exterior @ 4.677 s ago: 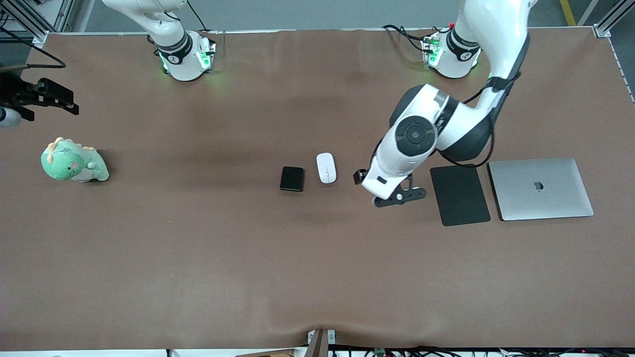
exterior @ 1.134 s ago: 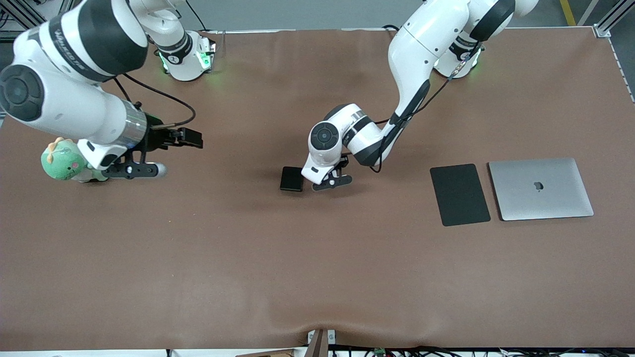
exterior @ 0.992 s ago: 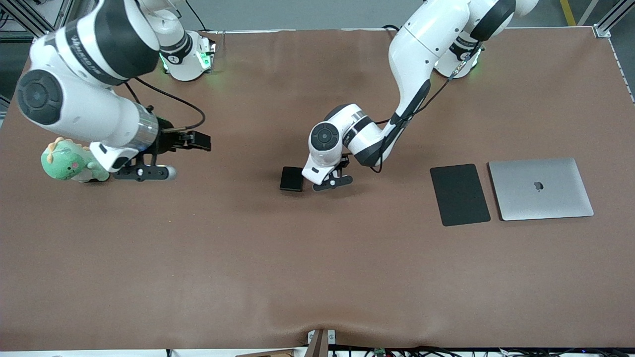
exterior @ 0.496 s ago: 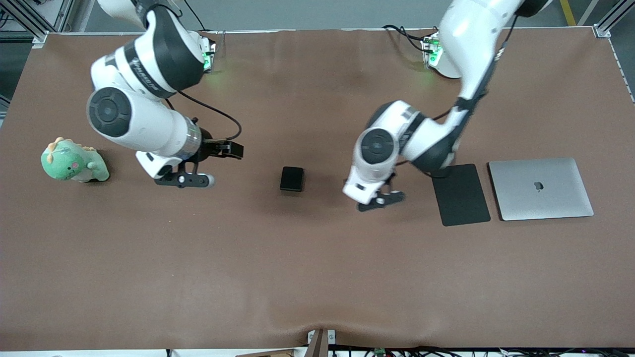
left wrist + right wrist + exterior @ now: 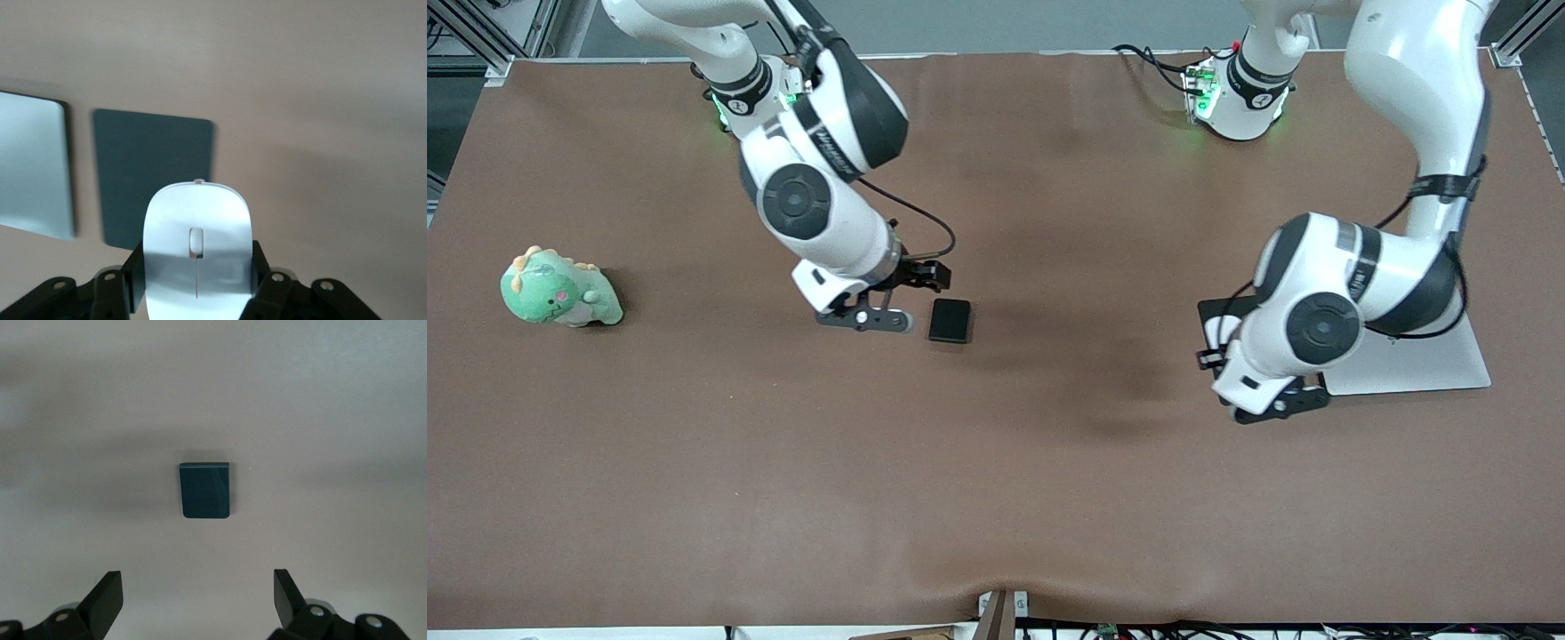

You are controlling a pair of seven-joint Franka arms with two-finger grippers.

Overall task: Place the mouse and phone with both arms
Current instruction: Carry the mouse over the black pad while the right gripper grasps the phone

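The left arm's black two-finger pincer (image 5: 197, 293) is clamped on the small glossy white oval mouse (image 5: 198, 250), its fingers pressing the mouse's two long sides; the wrist view cuts off the mouse's rear end, and only its scroll slot and thin centre line are clear. In the front view the mouse can be seen only in part, because the left arm's bulky white wrist hides the rest; only the edge of the left pincer (image 5: 1279, 402) shows below that wrist, up in the air over the flat black rectangular mouse pad (image 5: 1209, 313). Most of that pad is covered by the arm, as is a good part of the closed silver laptop (image 5: 1423, 364) lying just beside it toward the left arm's end of the brown counter (image 5: 996, 498); in the left wrist view the pad (image 5: 133, 173) shows nearly whole and the laptop (image 5: 33, 173) is cut by the frame edge. The right arm's pincer (image 5: 197, 603) hangs with its fingers spread wide and nothing between them, over the counter just beside the small black rounded-corner phone (image 5: 950, 320), which lies flat near the counter's middle; the right wrist view shows the phone (image 5: 205, 490) whole and clear of both fingertips. A green plush dinosaur toy (image 5: 559, 289) sits at the right arm's end of the counter, well apart from everything else.
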